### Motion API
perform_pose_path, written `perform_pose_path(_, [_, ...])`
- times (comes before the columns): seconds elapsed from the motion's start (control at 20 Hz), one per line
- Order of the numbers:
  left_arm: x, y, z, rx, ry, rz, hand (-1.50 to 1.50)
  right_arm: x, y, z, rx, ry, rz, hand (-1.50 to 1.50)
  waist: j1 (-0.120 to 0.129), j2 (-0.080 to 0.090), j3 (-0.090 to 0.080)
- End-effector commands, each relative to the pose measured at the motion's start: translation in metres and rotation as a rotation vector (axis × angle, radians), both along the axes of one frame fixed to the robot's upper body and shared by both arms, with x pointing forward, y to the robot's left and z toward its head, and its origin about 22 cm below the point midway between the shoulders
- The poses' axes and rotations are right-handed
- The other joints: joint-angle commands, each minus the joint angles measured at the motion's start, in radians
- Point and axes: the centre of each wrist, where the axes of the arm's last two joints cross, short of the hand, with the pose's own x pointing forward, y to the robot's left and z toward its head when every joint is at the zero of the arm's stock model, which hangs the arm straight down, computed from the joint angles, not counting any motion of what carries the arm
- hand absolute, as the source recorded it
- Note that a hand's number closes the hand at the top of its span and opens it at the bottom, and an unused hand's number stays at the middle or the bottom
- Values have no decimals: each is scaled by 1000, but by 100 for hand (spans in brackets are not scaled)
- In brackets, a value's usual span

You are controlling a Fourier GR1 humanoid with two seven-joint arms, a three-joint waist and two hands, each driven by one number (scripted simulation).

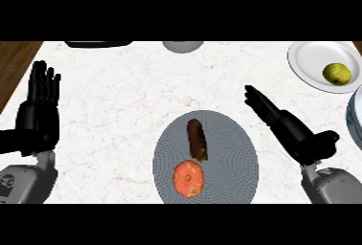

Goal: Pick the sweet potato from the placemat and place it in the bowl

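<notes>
A long brown sweet potato (197,139) lies on the grey round placemat (233,158) at the centre of the counter. Just below it on the same mat sits an orange-red tomato (188,178). The bowl (183,46) shows only as a blue and white rim at the right edge. My right hand (283,122) hovers right of the placemat, fingers straight and pointing up-left, holding nothing. My left hand (39,105) rests open at the left edge, fingers up, well away from the mat.
A white plate (311,60) with a yellow-green pear (337,73) sits at the top right. The bowl's round rim (356,112) shows at the right edge. A dark object (99,44) lies at the top left. Brown wood (14,62) borders the counter's left.
</notes>
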Motion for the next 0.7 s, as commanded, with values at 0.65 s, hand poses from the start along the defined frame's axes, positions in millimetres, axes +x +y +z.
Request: perform_pose_path(0.65, [-11, 3, -10, -145, 189, -298, 0, 40, 48, 1, -733, -363, -779, -150, 9, -32, -74])
